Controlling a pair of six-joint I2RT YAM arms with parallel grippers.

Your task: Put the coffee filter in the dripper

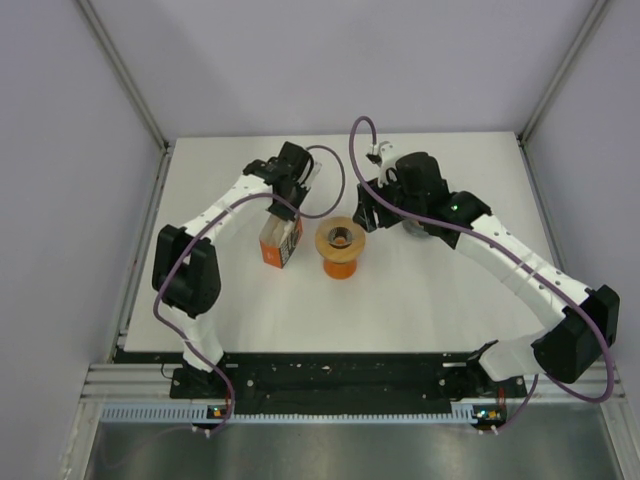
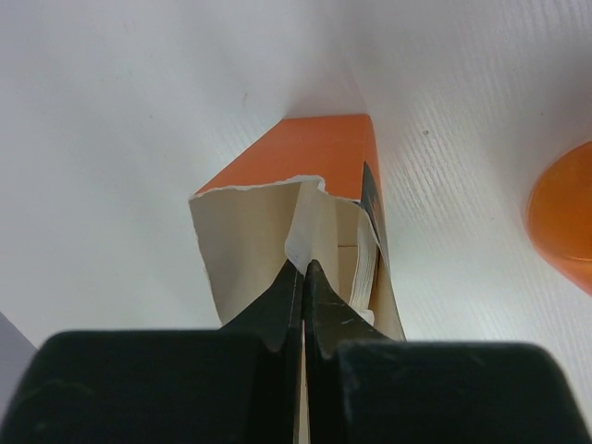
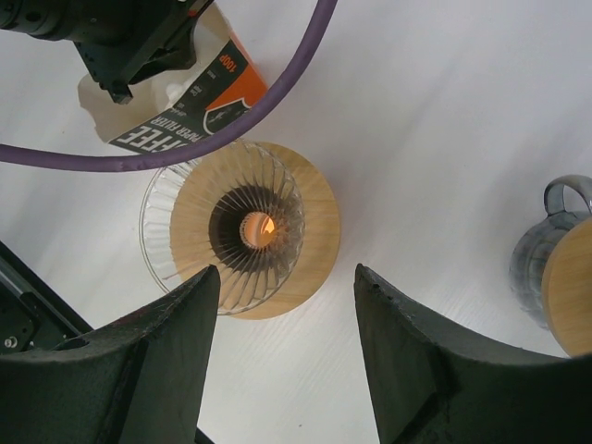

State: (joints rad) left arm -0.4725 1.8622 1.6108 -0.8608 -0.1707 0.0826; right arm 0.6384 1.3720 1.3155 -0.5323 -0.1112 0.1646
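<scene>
Left claw point(image 2: 303, 266): clenched on coffee filter point(image 2: 308, 227) edge inside torn box point(image 2: 305, 148) mouth.
Right claw point(image 3: 287, 271): released, above dripper point(image 3: 250, 227) rim.

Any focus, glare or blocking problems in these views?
Top view: even light, soft shadows, sharp. Left wrist: left claw, shut on a paper filter, is a dark silhouette; box sharp. Right wrist: purple cable crosses the top; dripper crisp, orange glow at its hole.
</scene>
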